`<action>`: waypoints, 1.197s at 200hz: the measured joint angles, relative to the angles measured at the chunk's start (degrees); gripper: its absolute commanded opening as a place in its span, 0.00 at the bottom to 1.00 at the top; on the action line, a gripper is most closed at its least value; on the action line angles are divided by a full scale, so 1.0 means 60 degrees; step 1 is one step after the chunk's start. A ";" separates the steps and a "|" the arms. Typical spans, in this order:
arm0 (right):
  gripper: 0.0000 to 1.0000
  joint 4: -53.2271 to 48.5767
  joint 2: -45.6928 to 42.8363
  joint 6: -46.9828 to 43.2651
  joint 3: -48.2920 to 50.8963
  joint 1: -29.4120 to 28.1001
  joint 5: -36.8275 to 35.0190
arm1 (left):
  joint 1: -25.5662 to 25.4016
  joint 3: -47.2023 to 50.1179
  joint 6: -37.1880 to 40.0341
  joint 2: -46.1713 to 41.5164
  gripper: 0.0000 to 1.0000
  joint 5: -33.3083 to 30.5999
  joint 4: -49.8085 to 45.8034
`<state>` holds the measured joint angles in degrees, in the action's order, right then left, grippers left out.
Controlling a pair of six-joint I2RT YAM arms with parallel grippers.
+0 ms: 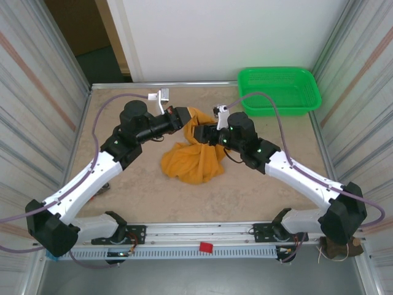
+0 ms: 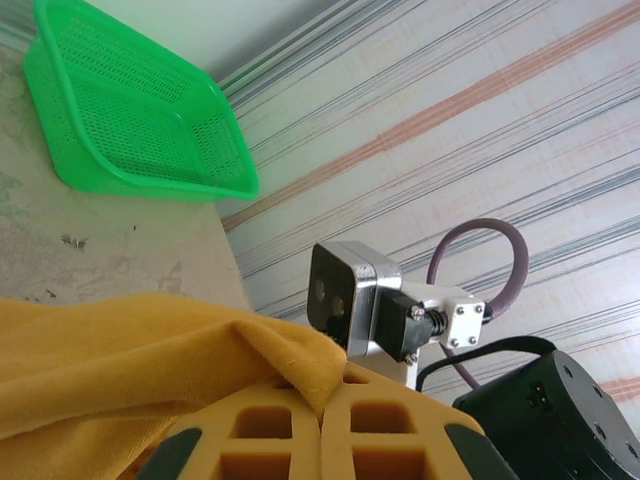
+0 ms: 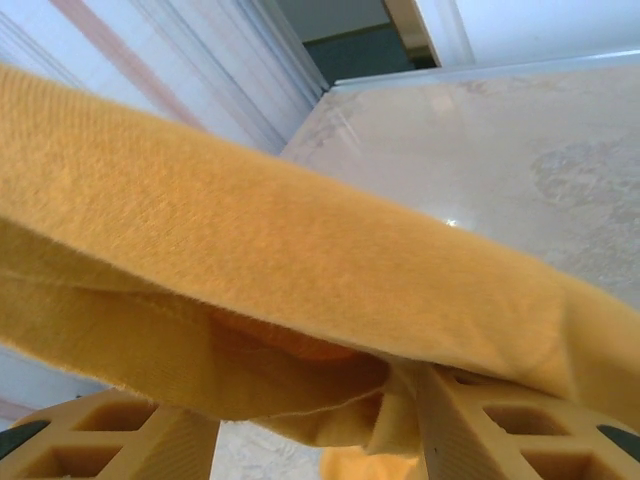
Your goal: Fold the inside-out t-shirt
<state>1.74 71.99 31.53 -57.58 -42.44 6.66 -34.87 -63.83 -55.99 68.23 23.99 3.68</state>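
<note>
Shirt (image 1: 193,158) is in a rumpled orange heap at the middle of the table (image 1: 141,193), its top edge lifted off the surface and strung between the two grippers. No tag or print can be made out. The left gripper (image 2: 322,402) has its fingers pressed together on a corner fold of the cloth, pinching it. My guess is that this anchors one end so the fabric can be pulled open. The right gripper (image 3: 300,400) has its fingers spread apart with a band of cloth draped across and hanging into the gap. The cloth touches one finger but is not clamped, so it looks like a regrip or a reach for a better edge, not a hold. Both wrists meet close together above the heap, probably to work the same hem. The shirt looks nowhere near flat, and folding hasn't started. A green basket (image 1: 270,92) sits empty at the far right corner, well apart from the shirt and out of the way. Count: one shirt, one basket, one table, two arms, two grippers.
</note>
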 measured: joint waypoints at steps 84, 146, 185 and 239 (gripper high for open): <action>0.20 0.0149 0.0692 0.0018 -0.0616 0.0076 0.0288 | -0.0084 0.0000 -0.0004 0.0004 0.00 0.0000 0.0007; 0.00 -0.0270 0.0750 -0.0058 -0.1038 0.0076 0.1075 | -0.0033 0.0000 -0.0004 0.0226 0.00 -0.0277 0.0164; 0.00 -0.0841 -0.0557 -0.0087 -0.1038 0.0168 0.1887 | 0.0914 -0.0018 0.0248 0.0619 0.15 -0.0452 0.0142; 0.00 -0.0703 -0.1410 0.0317 -0.0878 0.1319 0.2572 | 0.1814 0.0284 0.1406 0.1118 0.70 -0.0211 0.0200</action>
<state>-2.48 63.53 33.43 -62.85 -34.52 22.09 -23.99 -62.13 -47.55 74.94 22.72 4.89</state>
